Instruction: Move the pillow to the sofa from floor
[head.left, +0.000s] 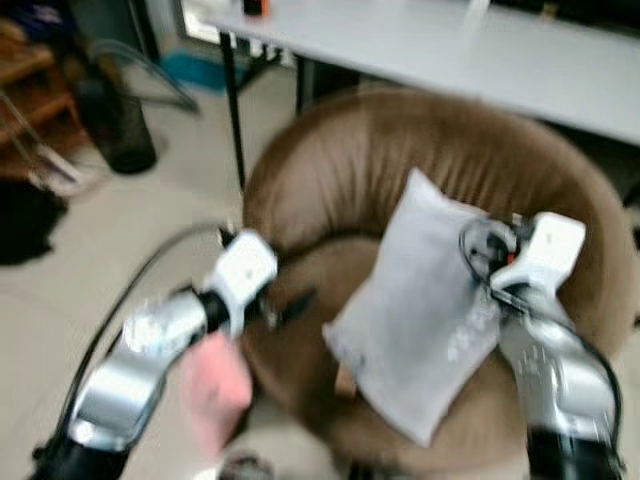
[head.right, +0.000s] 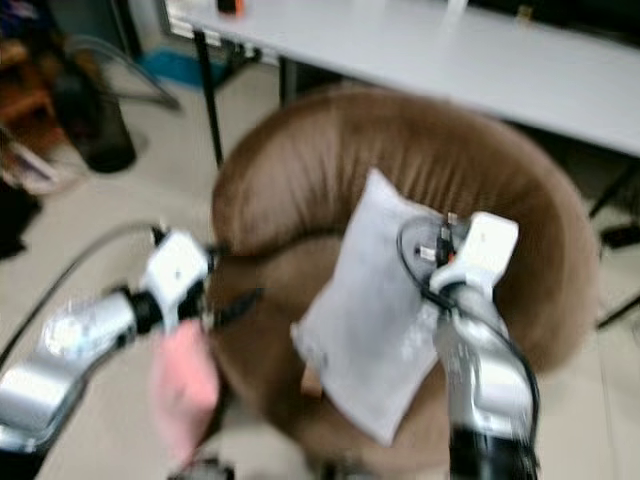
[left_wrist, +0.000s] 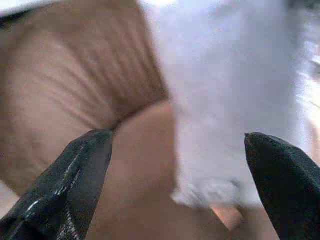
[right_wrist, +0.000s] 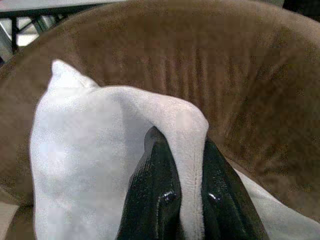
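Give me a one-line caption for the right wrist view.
Right gripper pinching a fold of the white pillow over the brown sofa.

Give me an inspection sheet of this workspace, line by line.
Surface: round brown sofa, seat and curved back in view, on a pale tiled floor.
Job's things: white pillow lies tilted on the seat, upper corner against the back.
Clutter: pink thing low beside the sofa, too blurred to name.
Grippers: right tool pinches a fold of the pillow's edge; left tool open, aimed at the seat and the pillow's lower edge, touching nothing.
Cables: black cable loops along the left arm; another coils at the right wrist.
Surroundings: white table behind the sofa; dark bin and wooden shelf to the left.
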